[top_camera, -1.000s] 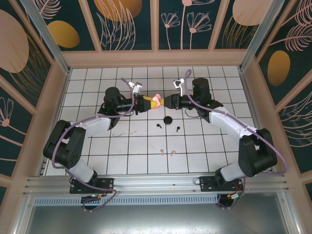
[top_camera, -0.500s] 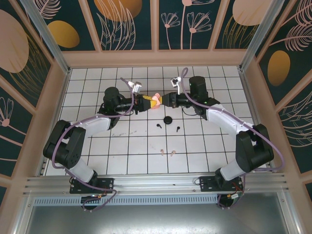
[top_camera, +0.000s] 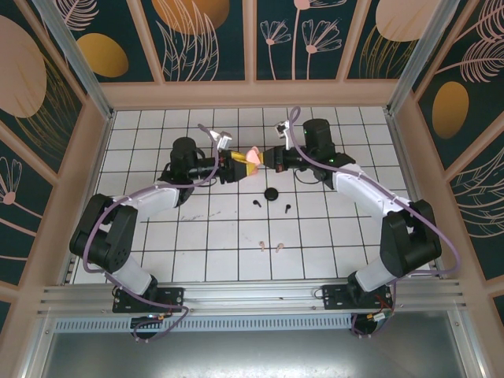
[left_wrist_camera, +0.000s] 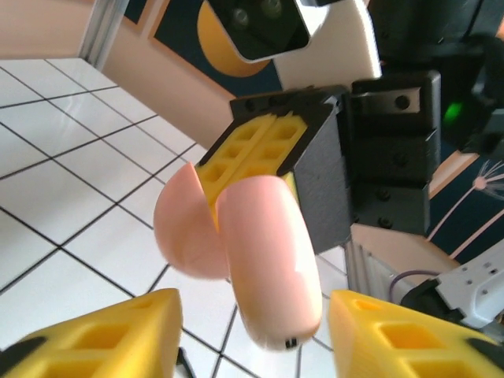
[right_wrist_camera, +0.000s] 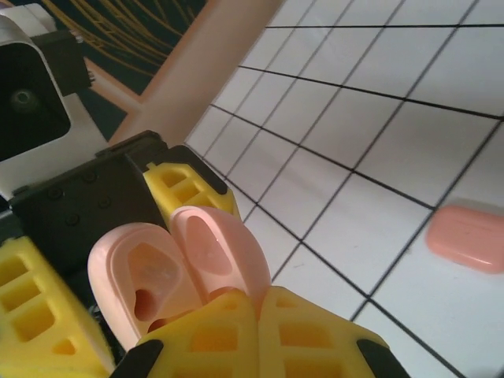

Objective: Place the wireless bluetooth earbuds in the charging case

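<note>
Transferring open pale-pink plastic clamshell charging case (left_wrist_camera: 268,252), judged: right gripper (right_wrist_camera: 258,323) clenched on it, left gripper (left_wrist_camera: 256,337) released around it; black and pink stemmed earbuds (top_camera: 257,203) lie at 6 o'clock, needing right pickup.

White tiled table (top_camera: 157,236) bearing a black round case (top_camera: 272,194).
Just beside the case, two black earbuds (top_camera: 257,203); well apart from it, two pink earbuds (top_camera: 262,245).

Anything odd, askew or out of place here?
The open pale pink clamshell case hangs in mid-air, pinched by the right gripper alone; the left gripper stands open around it. Nothing looks spilled or damaged.
</note>
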`<state>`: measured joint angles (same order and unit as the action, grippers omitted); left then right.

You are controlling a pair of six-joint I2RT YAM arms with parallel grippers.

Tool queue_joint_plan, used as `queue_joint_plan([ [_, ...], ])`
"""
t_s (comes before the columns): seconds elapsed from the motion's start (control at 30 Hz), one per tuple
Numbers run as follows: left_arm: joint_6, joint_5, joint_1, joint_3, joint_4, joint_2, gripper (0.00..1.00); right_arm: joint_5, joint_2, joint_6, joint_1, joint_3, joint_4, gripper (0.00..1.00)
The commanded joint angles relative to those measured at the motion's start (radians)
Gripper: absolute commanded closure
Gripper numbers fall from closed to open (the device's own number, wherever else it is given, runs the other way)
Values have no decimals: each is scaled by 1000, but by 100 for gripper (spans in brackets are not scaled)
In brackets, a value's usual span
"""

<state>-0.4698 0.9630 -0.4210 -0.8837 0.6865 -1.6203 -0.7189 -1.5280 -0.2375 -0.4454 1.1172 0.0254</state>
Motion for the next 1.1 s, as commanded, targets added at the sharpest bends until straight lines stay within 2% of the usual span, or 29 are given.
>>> queue_joint_plan([
  [0.0, 183, 12, 26, -108, -247, 39, 41, 100, -17, 140, 24, 70, 159, 100],
  [0.1, 344, 32, 34, -225, -503, 21, 37, 181, -36, 250, 27, 109, 269, 100],
  [0.2, 470, 79, 34, -334, -709, -24, 37, 201, -52, 332, 26, 133, 334, 100],
  [0.57, 805, 166, 34, -574, -1205, -171, 43, 141, -34, 412, 16, 115, 351, 100],
  [0.7, 877, 184, 31, -628, -1314, -211, 44, 140, -48, 420, -3, 132, 361, 100],
  [1.07, 987, 215, 5, -705, -1460, -287, 49, 163, -102, 444, -74, 230, 408, 100],
])
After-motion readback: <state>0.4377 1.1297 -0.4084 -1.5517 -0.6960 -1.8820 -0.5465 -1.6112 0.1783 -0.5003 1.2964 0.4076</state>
